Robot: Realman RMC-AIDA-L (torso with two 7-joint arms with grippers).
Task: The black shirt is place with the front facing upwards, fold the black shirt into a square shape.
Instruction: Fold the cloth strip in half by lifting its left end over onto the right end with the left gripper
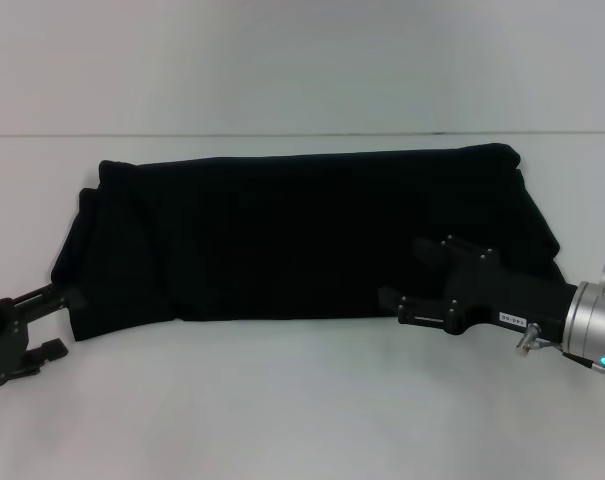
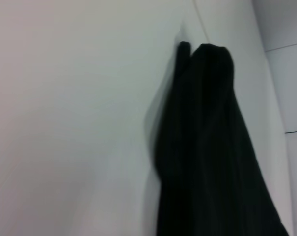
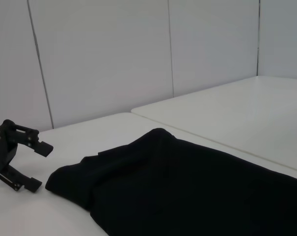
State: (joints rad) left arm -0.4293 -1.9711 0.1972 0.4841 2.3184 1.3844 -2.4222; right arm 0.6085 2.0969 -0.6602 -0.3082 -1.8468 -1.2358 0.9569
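Observation:
The black shirt (image 1: 302, 235) lies folded into a long band across the white table (image 1: 302, 410); it also shows as dark cloth in the left wrist view (image 2: 207, 147) and the right wrist view (image 3: 187, 187). My left gripper (image 1: 60, 322) rests low on the table just off the band's near left corner, open and holding nothing. The right wrist view shows that same gripper (image 3: 40, 166) beside the cloth's end. My right gripper (image 1: 407, 278) hovers over the band's near right part, open, fingers pointing left, with cloth showing in the gap.
A table seam (image 1: 282, 135) runs behind the shirt. Bare white tabletop lies in front of the band and beyond it. Grey wall panels (image 3: 114, 54) stand past the table's far end.

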